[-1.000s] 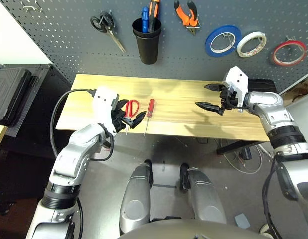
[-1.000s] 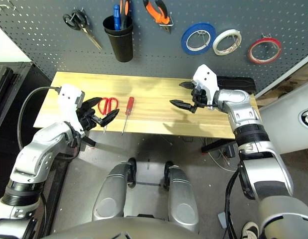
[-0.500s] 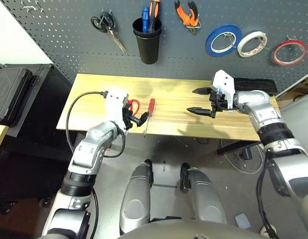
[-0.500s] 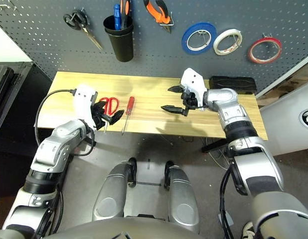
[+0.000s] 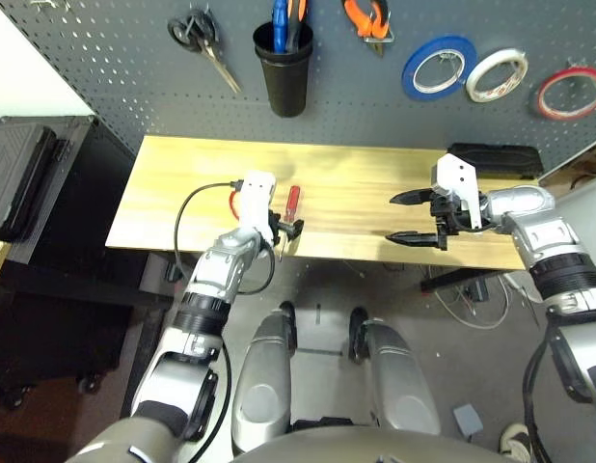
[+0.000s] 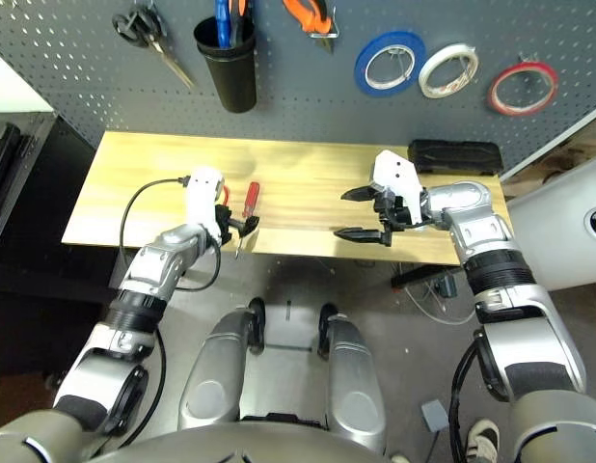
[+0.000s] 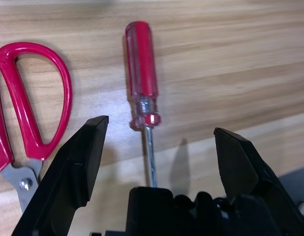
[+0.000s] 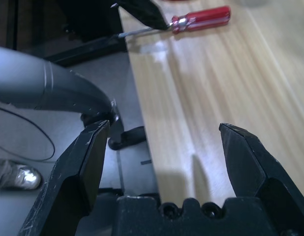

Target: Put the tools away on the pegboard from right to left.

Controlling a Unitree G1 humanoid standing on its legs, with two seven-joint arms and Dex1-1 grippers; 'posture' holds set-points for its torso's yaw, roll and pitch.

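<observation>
My left pincer (image 7: 157, 147): wide apart, holding nothing. It hangs low over the front edge of the tabletop (image 5: 356, 183), with one finger on each side of the screwdriver's metal stem.
My right pincer (image 5: 414, 216): wide apart and holding nothing. It is over the right part of the tabletop and points to the left.
Screwdriver (image 7: 140, 69): thin, with a red handle. It lies flat on the wood near the front edge.
Red scissors (image 7: 29, 103): flat on the wood, just beside the screwdriver.
Pegboard (image 5: 115, 58): dark grey, behind the tabletop.
Pliers (image 5: 365, 17): orange and black, hanging on the pegboard.
Red tape ring (image 5: 571, 93): hanging at the far right of the pegboard.
Black cup (image 5: 284, 72): on the pegboard, with tools standing in it.
</observation>
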